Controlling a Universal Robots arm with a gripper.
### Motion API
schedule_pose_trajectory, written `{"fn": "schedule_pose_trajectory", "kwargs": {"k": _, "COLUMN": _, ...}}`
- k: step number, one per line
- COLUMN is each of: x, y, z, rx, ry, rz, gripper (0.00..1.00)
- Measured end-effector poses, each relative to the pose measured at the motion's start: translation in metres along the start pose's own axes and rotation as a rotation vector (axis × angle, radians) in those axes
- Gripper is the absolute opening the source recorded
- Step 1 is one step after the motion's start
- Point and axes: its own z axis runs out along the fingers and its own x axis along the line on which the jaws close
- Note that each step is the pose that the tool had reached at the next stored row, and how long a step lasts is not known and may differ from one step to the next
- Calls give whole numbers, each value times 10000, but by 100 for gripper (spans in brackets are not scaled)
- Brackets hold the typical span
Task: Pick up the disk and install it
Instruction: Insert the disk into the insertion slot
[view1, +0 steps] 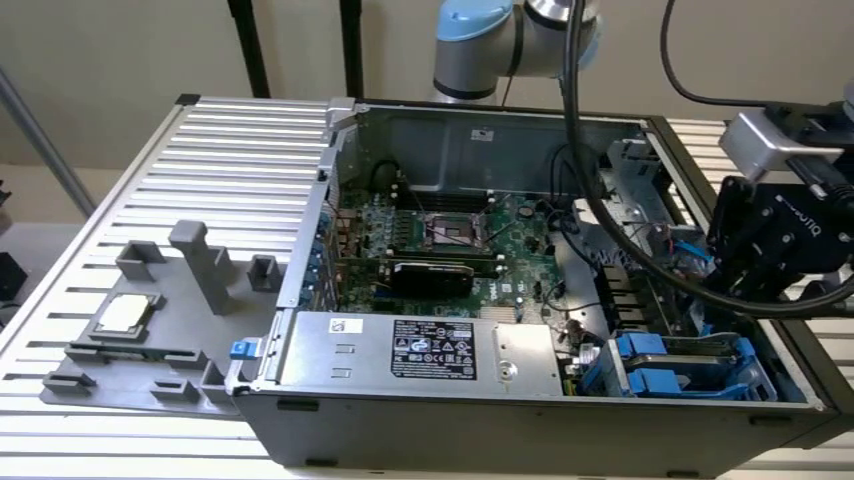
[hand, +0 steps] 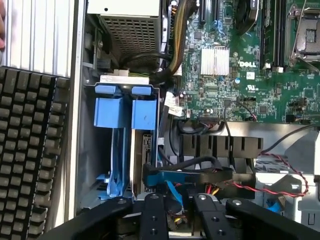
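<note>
Fingers (hand: 152, 212) stand apart, empty; square your gripper (view1: 767, 268) to the blue-framed disk (view1: 663, 380) at seven o'clock, avoiding the cables (hand: 192, 162).

- I see the widest open well over the motherboard (view1: 454, 235), inside the case (view1: 534, 430).
- The arm's black cable (view1: 574, 150) hangs across that opening on the exterior view's right.
- The power supply (view1: 427, 350) blocks the near wall.
- Blue carriers (view1: 667, 365) fill the corner bay beside it.
- Just past my gripper (hand: 181, 212), black leads (hand: 200, 167) and red wires (hand: 280, 185) cross the gap.
- Outside the case, the far part of the slatted table (view1: 227, 140) lies bare, while a grey fixture (view1: 174, 300) stands nearer.
</note>
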Motion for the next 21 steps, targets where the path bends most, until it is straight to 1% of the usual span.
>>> {"fn": "schedule_pose_trajectory", "kwargs": {"k": 5, "x": 0, "y": 111, "z": 9, "rx": 0, "ry": -1, "rz": 1, "gripper": 100}}
{"fn": "schedule_pose_trajectory", "kwargs": {"k": 8, "x": 51, "y": 113, "z": 9, "rx": 0, "ry": 0, "rz": -1, "gripper": 100}}
{"fn": "schedule_pose_trajectory", "kwargs": {"k": 10, "x": 99, "y": 88, "z": 7, "rx": -3, "ry": -4, "rz": 1, "gripper": 100}}
{"fn": "schedule_pose_trajectory", "kwargs": {"k": 17, "x": 250, "y": -75, "z": -7, "rx": -23, "ry": -6, "rz": 0, "gripper": 100}}
{"fn": "schedule_pose_trajectory", "kwargs": {"k": 19, "x": 283, "y": -98, "z": -8, "rx": -27, "ry": -16, "rz": -1, "gripper": 100}}
{"fn": "schedule_pose_trajectory", "kwargs": {"k": 21, "x": 298, "y": -109, "z": -9, "rx": -28, "ry": -43, "rz": -11, "gripper": 100}}
